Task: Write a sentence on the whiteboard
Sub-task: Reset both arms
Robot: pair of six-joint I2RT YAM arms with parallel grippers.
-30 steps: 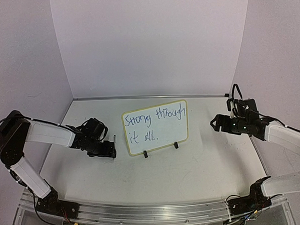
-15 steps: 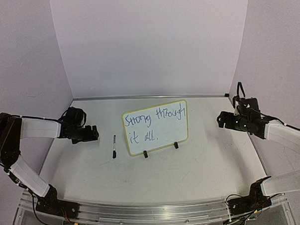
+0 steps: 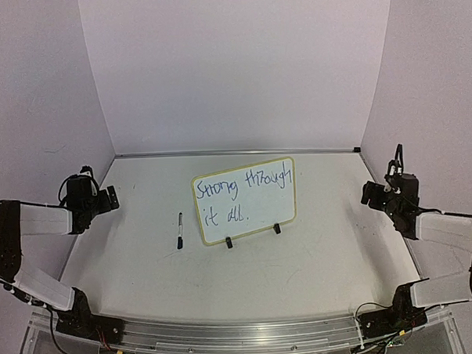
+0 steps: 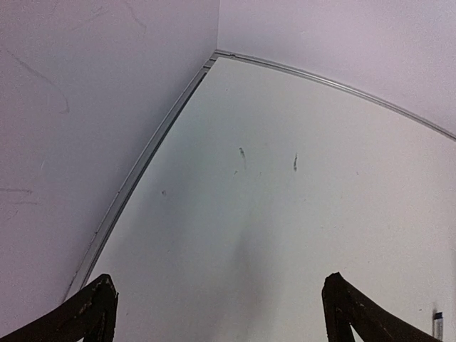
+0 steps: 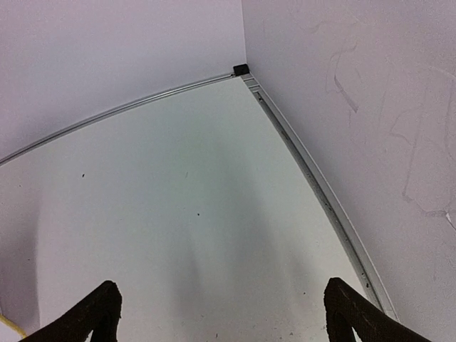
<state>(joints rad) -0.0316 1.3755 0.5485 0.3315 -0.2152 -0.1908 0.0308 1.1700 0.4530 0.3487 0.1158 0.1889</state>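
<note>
Both arms have retreated sideways, left gripper [image 3: 105,200] and right gripper [image 3: 368,193] gaping, empty. Centre-frame, the whiteboard [image 3: 245,200] bears its sentence; job looks finished.

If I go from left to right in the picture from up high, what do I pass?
left gripper → black pen lying on the table → whiteboard → right gripper
</note>
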